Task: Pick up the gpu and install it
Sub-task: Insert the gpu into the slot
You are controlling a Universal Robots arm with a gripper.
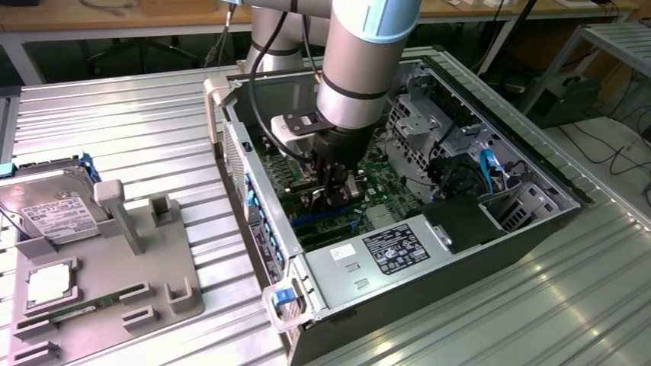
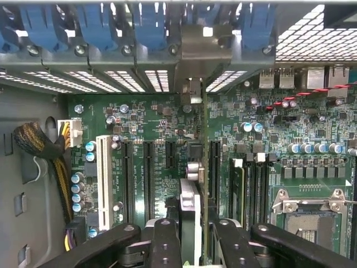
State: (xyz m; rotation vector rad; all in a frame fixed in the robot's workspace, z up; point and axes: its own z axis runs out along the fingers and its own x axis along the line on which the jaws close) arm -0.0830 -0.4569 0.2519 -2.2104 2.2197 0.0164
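Note:
My gripper (image 1: 339, 189) reaches down into the open computer case (image 1: 529, 179), over the green motherboard (image 2: 150, 123). It is opening around the gpu (image 2: 204, 167), which stands on edge between the black fingers (image 2: 164, 245). The card's black fan side (image 2: 189, 206) faces one finger. Its silver end bracket (image 2: 203, 50) lies against the case's rear slot openings. The card's lower edge runs along a black expansion slot (image 2: 214, 167), and I cannot tell whether it is seated.
More black slots (image 2: 149, 178) and a white slot (image 2: 103, 173) lie beside the card. A braided cable bundle (image 2: 39, 145) and the CPU socket (image 2: 307, 218) flank it. Outside the case, a grey fixture (image 1: 133, 274) holds a hard drive (image 1: 51, 213) and a memory stick (image 1: 72, 311).

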